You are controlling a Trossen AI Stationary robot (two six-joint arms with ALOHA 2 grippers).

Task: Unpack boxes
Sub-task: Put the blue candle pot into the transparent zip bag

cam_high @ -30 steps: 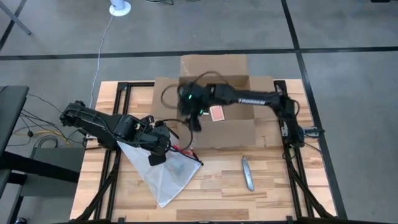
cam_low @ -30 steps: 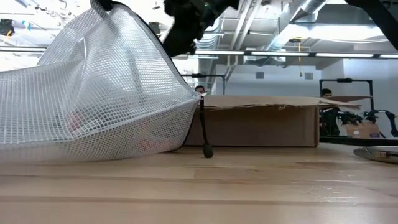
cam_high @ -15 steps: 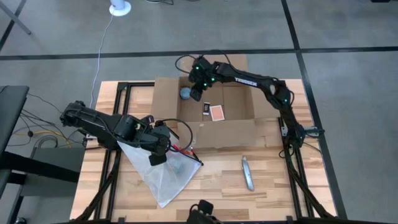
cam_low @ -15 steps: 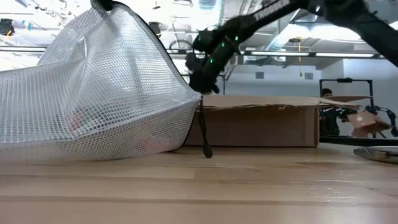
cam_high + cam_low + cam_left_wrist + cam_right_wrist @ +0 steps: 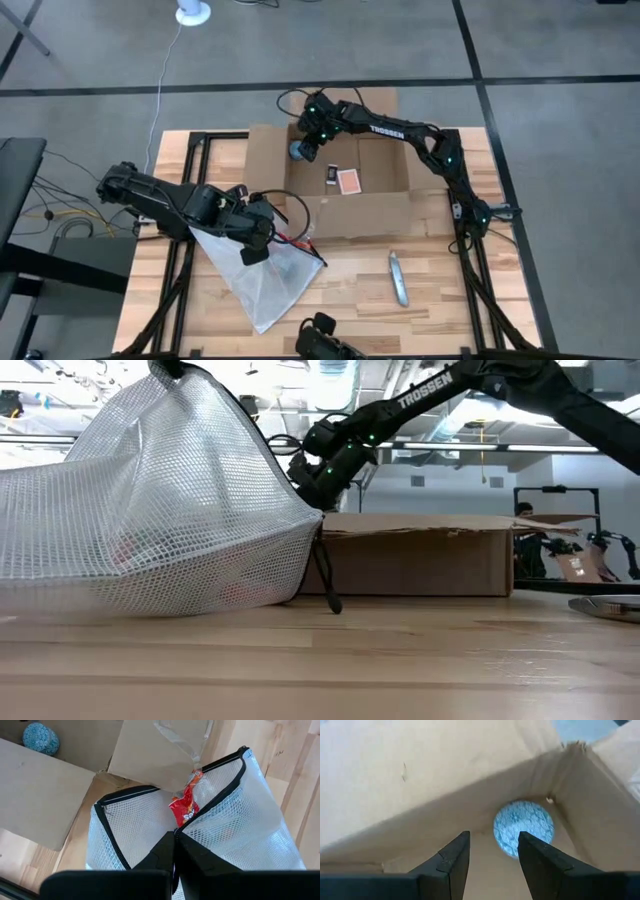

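Observation:
The brown cardboard box (image 5: 345,190) stands open at the table's far middle, flaps spread out. In its far-left corner lies a blue speckled ball (image 5: 523,827). My right gripper (image 5: 492,852) hangs open just above the ball (image 5: 298,151), with the ball beyond its right-hand finger, touching nothing. A red card (image 5: 348,181) and a small dark item (image 5: 331,176) lie on the box floor. My left gripper (image 5: 258,232) is shut on a white mesh zip bag (image 5: 265,275) at the near left, with a red packet (image 5: 185,805) inside it. My left gripper pinches the bag's black zip edge (image 5: 176,833) at the open mouth between its two fingers, coming from above. That edge is held up (image 5: 170,368) while the bag's body (image 5: 150,550) sags below it and rests on the table.
A grey utility knife (image 5: 398,278) lies on the table near the box's front right. The box's near flap (image 5: 155,750) overhangs the bag's mouth. A dark device (image 5: 322,342) sits at the table's near edge. Bare wood lies between knife and bag.
My right gripper has swung from over the box's near-left side, beside the bag, toward the table's far edge and down into the box's far-left corner over the blue ball. The bag's hanging zip pull has swung a little; my left gripper has kept still.

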